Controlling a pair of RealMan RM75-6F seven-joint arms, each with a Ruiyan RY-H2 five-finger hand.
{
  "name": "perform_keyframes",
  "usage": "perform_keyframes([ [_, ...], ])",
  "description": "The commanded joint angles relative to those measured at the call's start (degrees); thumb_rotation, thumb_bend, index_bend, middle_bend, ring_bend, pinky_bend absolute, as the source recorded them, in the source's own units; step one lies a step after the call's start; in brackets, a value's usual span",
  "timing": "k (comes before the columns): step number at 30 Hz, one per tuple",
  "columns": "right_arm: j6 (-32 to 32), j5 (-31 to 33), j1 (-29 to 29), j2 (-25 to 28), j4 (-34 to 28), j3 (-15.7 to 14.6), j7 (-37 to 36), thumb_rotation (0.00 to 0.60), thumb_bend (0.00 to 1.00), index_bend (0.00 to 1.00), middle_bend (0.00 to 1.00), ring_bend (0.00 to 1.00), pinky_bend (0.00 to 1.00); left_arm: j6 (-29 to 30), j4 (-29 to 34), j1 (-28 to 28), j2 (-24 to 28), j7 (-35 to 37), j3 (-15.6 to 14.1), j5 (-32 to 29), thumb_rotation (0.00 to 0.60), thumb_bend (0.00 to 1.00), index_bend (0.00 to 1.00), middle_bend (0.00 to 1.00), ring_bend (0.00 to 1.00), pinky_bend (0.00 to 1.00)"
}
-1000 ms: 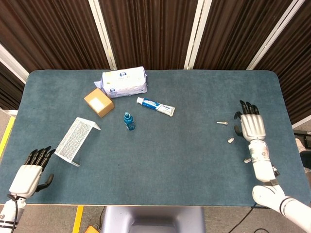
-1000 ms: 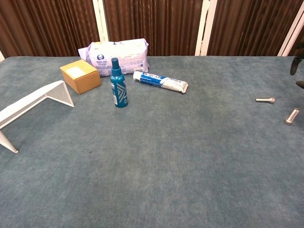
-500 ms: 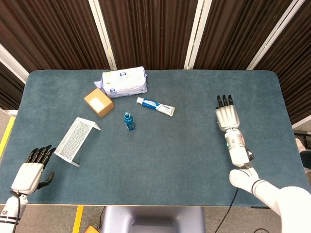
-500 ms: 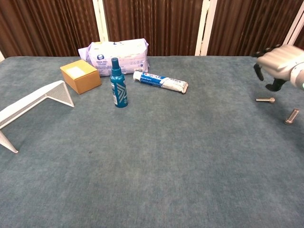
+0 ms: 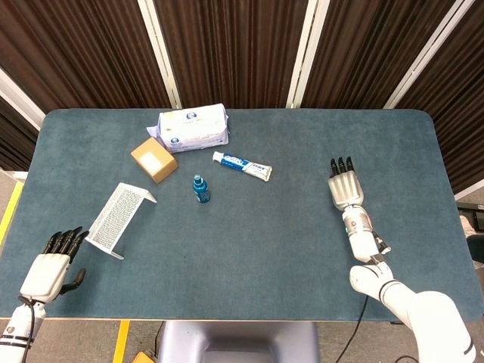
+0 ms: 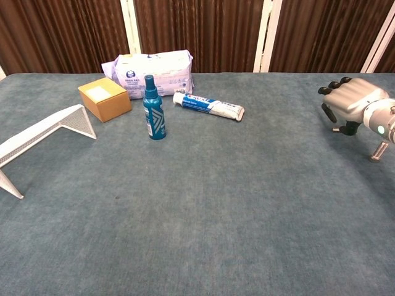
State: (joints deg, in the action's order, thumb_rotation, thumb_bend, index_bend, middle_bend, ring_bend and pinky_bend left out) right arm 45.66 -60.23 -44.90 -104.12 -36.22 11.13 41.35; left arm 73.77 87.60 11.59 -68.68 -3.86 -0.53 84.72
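Bolts: one lies crosswise right under my right hand, other just nearer me; fingers spread, holding nothing.

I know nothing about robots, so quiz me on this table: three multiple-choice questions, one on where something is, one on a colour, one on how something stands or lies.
1. Which thing lies nearest the right robot hand?
A. the orange box
B. a small metal bolt
C. the wipes pack

2. What colour is the spray bottle?
A. teal blue
B. red
C. yellow

3. How is the toothpaste tube placed?
A. standing upright
B. lying flat on the table
C. held in a hand

Answers:
1. B: in the chest view a small metal bolt lies just beside that hand, far from the other things.
2. A: its body and cap are teal blue.
3. B: it lies on its side on the table, with no hand near it.
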Motion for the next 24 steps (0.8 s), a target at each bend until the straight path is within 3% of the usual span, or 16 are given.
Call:
perform_keyframes([
  [1, -0.8, -0.5, -0.4, -1.2, 1.9, -0.2, -0.3, 0.600, 0.46, 0.57, 0.14, 0.02, 0.18, -0.3, -0.1, 0.1, -0.1, -0.1, 0.1, -0.3, 0.600, 0.46, 0.00, 0.00, 0.00, 0.04],
  [24, -4.3, -3.6, -2.5, -7.6, 13.1, 0.4, -4.1, 0.600, 0.46, 0.57, 0.14, 0.03, 0.18, -1.4, -0.8, 0.3, -0.1, -0.7, 0.4, -2.6, 0.600, 0.45, 0.00, 0.00, 0.00, 0.04],
])
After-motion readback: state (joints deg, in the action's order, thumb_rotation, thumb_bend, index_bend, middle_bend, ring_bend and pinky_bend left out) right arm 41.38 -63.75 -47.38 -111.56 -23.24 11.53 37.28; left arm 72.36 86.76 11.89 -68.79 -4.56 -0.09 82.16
